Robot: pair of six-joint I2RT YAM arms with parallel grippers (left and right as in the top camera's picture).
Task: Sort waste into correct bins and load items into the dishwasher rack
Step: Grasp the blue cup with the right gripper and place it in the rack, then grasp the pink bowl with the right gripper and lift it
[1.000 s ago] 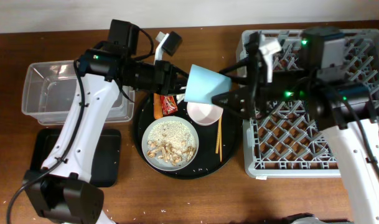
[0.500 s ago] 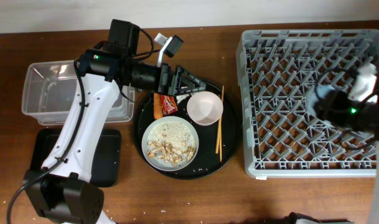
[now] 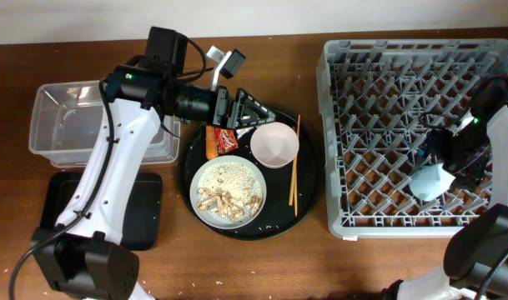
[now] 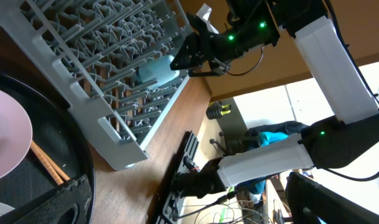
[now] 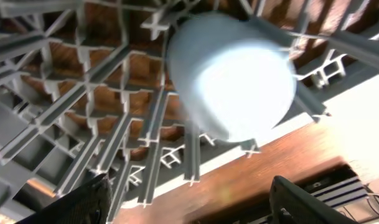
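The light-blue cup (image 3: 429, 181) lies on its side among the pegs at the right front of the grey dishwasher rack (image 3: 387, 223). My right gripper (image 3: 445, 161) hovers just behind it, open and apart from it; in the right wrist view the cup (image 5: 233, 74) sits ahead of the spread gripper (image 5: 195, 208). My left gripper (image 3: 255, 111) stands open and empty over the round black tray, beside the white bowl (image 3: 275, 144). The plate (image 3: 202, 171) holds rice (image 3: 228, 173) and beige scraps (image 3: 228, 202). The chopsticks (image 3: 293, 171), red wrapper (image 3: 227, 139) and carrot (image 3: 211, 144) lie on the same tray.
The clear tub (image 3: 70, 125) stands at the far left, with the shallow black tray (image 3: 145, 208) in front of it, partly under my left arm. The round black tray (image 3: 308, 200) sits between the bins and the rack. In the left wrist view the rack (image 4: 102, 68) stretches away.
A second ago the cup hung over the round tray between both grippers. My right arm has carried it to the rack's right front and let go. My left gripper has opened.
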